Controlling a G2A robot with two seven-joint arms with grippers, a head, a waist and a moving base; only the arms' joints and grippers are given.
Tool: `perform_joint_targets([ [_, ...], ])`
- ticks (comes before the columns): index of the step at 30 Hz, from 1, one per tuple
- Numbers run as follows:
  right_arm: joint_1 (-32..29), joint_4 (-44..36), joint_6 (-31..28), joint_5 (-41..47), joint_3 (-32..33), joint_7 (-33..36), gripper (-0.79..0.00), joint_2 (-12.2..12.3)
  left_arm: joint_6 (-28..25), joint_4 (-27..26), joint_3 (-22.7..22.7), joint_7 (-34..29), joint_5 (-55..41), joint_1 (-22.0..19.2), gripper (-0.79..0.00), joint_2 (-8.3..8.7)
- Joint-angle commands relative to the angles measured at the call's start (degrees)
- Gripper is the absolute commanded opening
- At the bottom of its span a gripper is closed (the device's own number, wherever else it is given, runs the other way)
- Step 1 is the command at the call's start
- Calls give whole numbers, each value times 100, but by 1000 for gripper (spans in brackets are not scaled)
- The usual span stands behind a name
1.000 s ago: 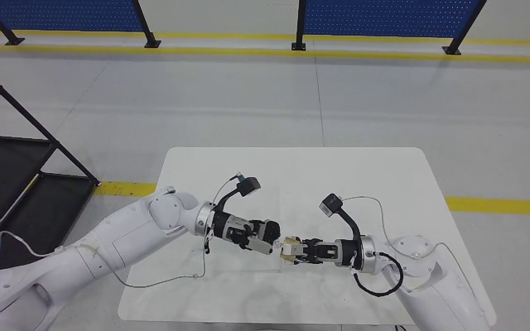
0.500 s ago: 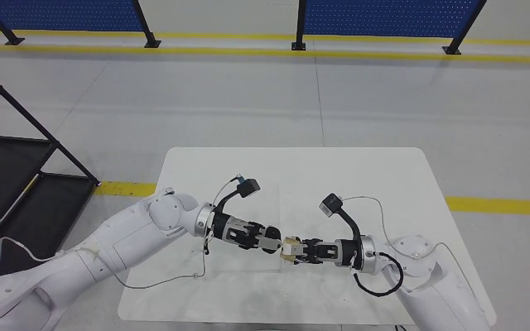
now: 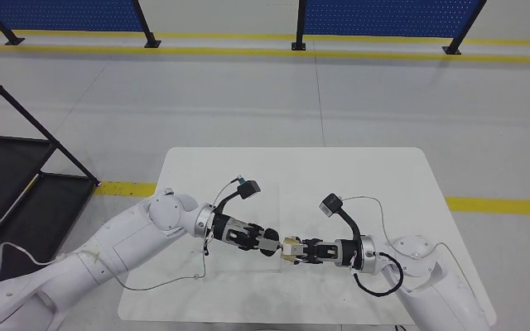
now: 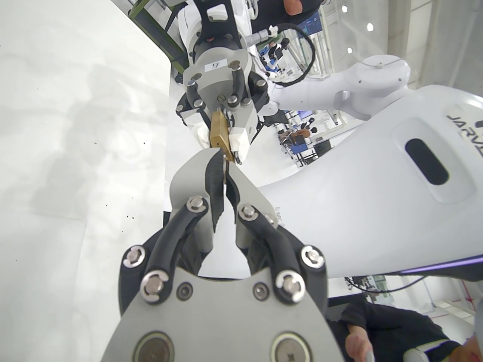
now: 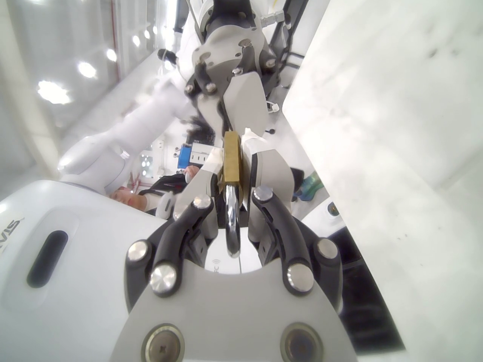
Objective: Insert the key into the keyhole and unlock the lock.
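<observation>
The left arm stretches over the white rectangular desk (image 3: 373, 178) from 8 o'clock. The left gripper (image 3: 272, 245) sits just short of the desk's middle. Its black-padded fingers (image 4: 213, 186) are pressed together on a thin silver metal key (image 4: 225, 177), seen edge-on between the pads, with the blade pointing toward 3 o'clock in the top view. The key's tip meets the near end of the small brass padlock (image 3: 290, 247); whether it sits inside the keyhole cannot be told. The padlock is held in the air near the desk's middle, slightly toward 7 o'clock, between the two grippers. On its 3 o'clock side is the right gripper (image 3: 299, 249), on an arm extending from 4 o'clock. It pinches the brass body between white-wrapped fingers (image 5: 268, 163), and the silver steel shackle (image 5: 233, 224) points back toward that wrist.
</observation>
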Motion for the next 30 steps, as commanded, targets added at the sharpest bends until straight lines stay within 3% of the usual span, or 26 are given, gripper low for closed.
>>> perform_joint_targets([
  [1,0,0,0,0,0,0,-785,0,-4,24,-33,-33,-8,17,-785,-21],
  [14,0,0,0,0,0,0,-785,0,-150,-1,-309,-100,307,178,-785,-102],
  [30,0,0,0,0,0,0,-785,0,-551,-199,-639,301,1231,372,-785,-119],
])
